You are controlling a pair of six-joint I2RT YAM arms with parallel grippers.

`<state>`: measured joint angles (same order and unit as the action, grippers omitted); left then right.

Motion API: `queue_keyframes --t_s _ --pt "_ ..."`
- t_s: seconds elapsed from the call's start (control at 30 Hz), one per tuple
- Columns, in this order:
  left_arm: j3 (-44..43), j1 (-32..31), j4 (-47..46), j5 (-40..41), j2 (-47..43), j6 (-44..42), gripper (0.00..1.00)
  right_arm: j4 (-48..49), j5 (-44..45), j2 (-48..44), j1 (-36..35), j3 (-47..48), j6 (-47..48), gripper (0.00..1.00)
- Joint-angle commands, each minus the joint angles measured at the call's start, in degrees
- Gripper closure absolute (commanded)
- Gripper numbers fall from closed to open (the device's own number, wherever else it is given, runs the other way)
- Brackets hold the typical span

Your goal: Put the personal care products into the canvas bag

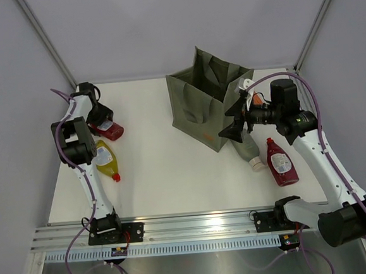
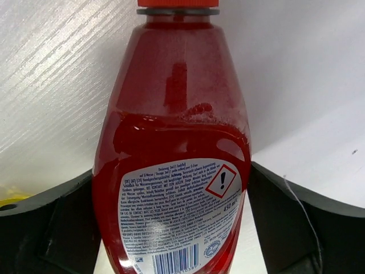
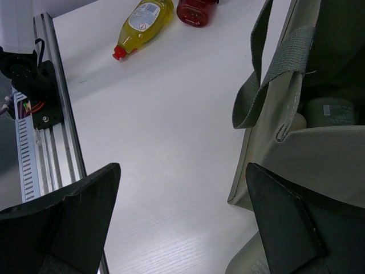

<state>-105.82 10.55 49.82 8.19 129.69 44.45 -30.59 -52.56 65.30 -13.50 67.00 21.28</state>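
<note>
Surfaces noted: bottles, bag, table, rail.

On the red bottle, tinted see-through plastic, glossy, throwing highlights; its label is smooth, white and printed, film or paper I cannot tell. The fingers of the left gripper are matt black plastic, faintly grainy. The table is white and matt, with a fine streaked grain like laminate. The yellow bottle is glossy translucent plastic with a red plastic cap. The canvas bag is olive woven cloth, matt, softly creased, its handles ribbed webbing. The grey-green bottle looks dull, satin plastic. The rail — bare aluminium, brushed sheen.
</note>
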Motion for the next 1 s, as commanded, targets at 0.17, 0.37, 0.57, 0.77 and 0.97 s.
queue_keyframes --t_s 0.17,0.37,0.57,0.77,0.97 --pt "0.87 0.09 0.46 0.35 0.05 -5.94 0.86 4.31 -4.84 -1.40 1.72 -1.52 -0.62 0.01" --pt "12.99 0.00 -18.16 -22.56 -12.32 -20.52 1.00 0.98 -8.43 -1.58 1.90 -1.70 3.66 0.01" --pt "16.08 -1.23 -20.82 -37.26 -14.90 -25.72 1.00 -3.16 -12.57 0.00 1.90 0.23 5.62 0.00" --pt "24.84 -5.35 -25.47 -49.92 -22.10 -25.82 1.00 -16.31 -13.62 4.92 -1.34 6.90 13.12 0.01" --pt "41.72 -8.96 -39.07 -54.14 -39.58 -19.67 1.00 -31.04 -15.74 11.96 -8.38 10.88 22.34 0.05"
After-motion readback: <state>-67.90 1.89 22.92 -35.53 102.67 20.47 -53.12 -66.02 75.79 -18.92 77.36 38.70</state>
